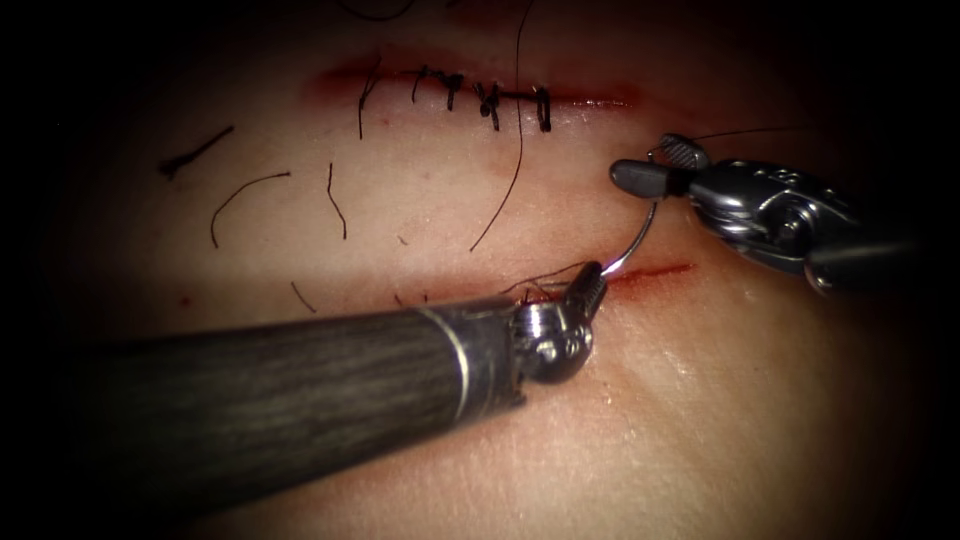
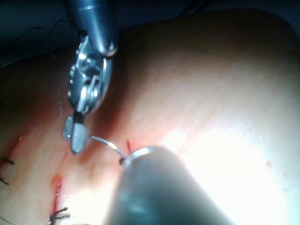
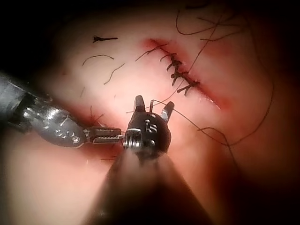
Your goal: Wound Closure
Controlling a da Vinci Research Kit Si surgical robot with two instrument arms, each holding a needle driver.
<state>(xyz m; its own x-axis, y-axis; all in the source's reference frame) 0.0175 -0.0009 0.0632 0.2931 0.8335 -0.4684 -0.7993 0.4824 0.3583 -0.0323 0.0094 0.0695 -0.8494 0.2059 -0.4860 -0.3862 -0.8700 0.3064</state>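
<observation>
The curved needle (image 1: 642,232) arcs between both tools above the lower, partly stitched cut (image 1: 660,270) in the tissue (image 1: 720,420). My left tool (image 1: 590,287) comes in from the lower left, jaws shut on the needle near its point, right at the cut; I cannot tell whether the point is in the tissue. To the right, my right tool (image 1: 662,165) has its jaws open around the needle's back end. The right wrist view shows those jaws (image 3: 153,106) spread, with the left tool (image 3: 102,136) beside them. Thread (image 1: 745,131) trails from the needle's back end. The needle (image 2: 105,142) also shows between the tools in the left wrist view.
A second cut (image 1: 480,97) higher on the tissue is closed with several dark stitches. A long thread (image 1: 518,160) runs down across it. Cut ends of thread (image 1: 245,190) lie on the tissue to the left. Red fluid lines both cuts.
</observation>
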